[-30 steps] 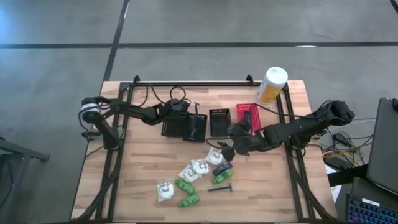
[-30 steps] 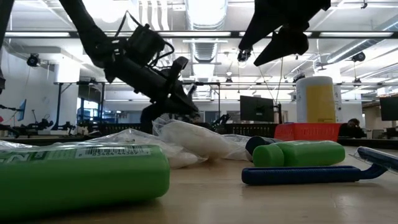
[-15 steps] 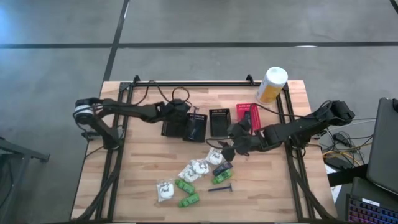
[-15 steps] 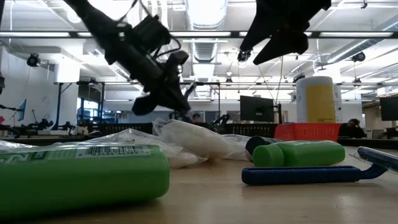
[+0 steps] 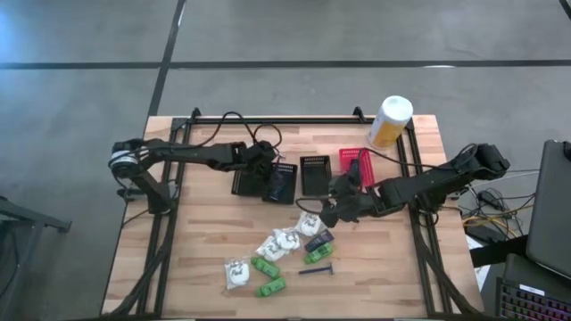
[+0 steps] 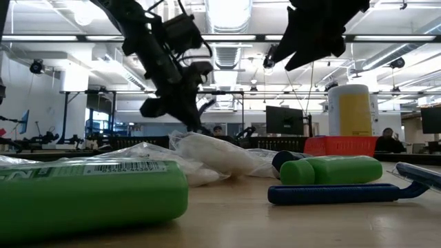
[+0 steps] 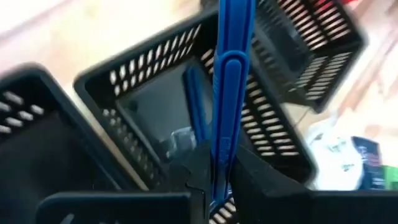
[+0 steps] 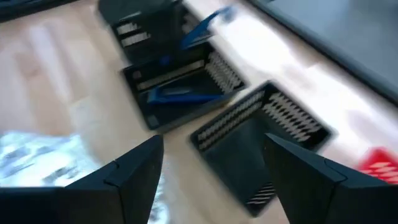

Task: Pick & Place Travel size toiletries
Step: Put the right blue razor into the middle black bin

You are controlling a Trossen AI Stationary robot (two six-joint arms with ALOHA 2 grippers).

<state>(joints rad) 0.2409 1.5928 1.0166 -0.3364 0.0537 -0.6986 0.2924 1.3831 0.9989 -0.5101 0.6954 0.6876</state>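
Left wrist view shows a blue razor (image 7: 227,99) clamped between the fingers of the left end effector (image 7: 214,186), held above a black mesh basket (image 7: 155,118) that already contains another blue razor (image 7: 196,102). High view places the remaining toiletries (image 5: 285,242) in a loose cluster on the table (image 5: 205,241) in front of the baskets. Right end effector (image 5: 323,214) hovers just beside the cluster, fingers spread and grasping nothing.

No readable text; print on green tube (image 6: 83,196) illegible.
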